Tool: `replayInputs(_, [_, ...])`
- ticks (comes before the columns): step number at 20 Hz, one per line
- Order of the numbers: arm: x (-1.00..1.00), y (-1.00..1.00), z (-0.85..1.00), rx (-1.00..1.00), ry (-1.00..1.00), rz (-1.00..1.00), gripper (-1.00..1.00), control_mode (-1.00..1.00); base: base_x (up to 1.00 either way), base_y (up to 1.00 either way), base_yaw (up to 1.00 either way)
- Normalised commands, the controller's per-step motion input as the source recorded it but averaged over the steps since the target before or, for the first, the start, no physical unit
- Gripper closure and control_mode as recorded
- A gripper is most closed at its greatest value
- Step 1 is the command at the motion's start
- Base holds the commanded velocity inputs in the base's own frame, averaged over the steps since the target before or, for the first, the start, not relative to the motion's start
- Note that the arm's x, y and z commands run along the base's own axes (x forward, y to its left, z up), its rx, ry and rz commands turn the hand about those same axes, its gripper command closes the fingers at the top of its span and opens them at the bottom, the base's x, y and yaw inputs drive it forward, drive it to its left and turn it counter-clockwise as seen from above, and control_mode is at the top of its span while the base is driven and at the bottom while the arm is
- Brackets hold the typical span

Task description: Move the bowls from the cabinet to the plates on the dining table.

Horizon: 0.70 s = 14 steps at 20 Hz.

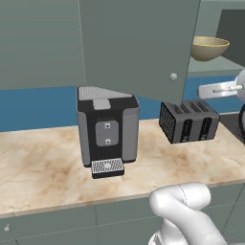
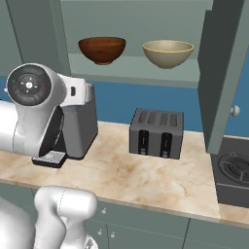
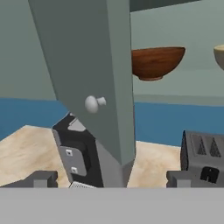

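Note:
Two bowls stand on the pale shelf (image 2: 136, 73) of the open cabinet: the dark reddish-brown wooden bowl (image 2: 102, 49) (image 3: 155, 62) on the left and the pale olive bowl (image 2: 168, 52) (image 1: 209, 48) on the right. My gripper (image 3: 113, 179) is open, its fingertips (image 3: 41, 178) wide apart with nothing held. It hangs in front of the cabinet and faces the edge of the open left door (image 3: 87, 65) with its round knob (image 3: 92, 104). The wooden bowl lies beyond, to the right of that door. The plates and the dining table are out of view.
On the marble worktop (image 2: 146, 180) stand a grey coffee machine (image 1: 107, 129) and a dark toaster (image 2: 156, 132) (image 1: 189, 120), both below the shelf. The right door (image 2: 223, 73) stands open. A stove (image 2: 236, 175) sits at the far right. Low drawers (image 1: 57, 222) run under the worktop.

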Motion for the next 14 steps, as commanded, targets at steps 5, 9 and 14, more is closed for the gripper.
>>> replayInputs(5, [0.2,-0.16,0.17,0.0,0.0,0.13,-1.0,-1.0,0.0,0.0,0.0])
replayInputs(9, [0.24,-0.13,0.15,0.0,0.0,0.11,-1.0,-1.0,0.0,0.0,0.0])
replayInputs(14, [0.33,-0.08,0.04,0.0,0.01,0.09,-1.0,-1.0,0.0,0.0,0.0])
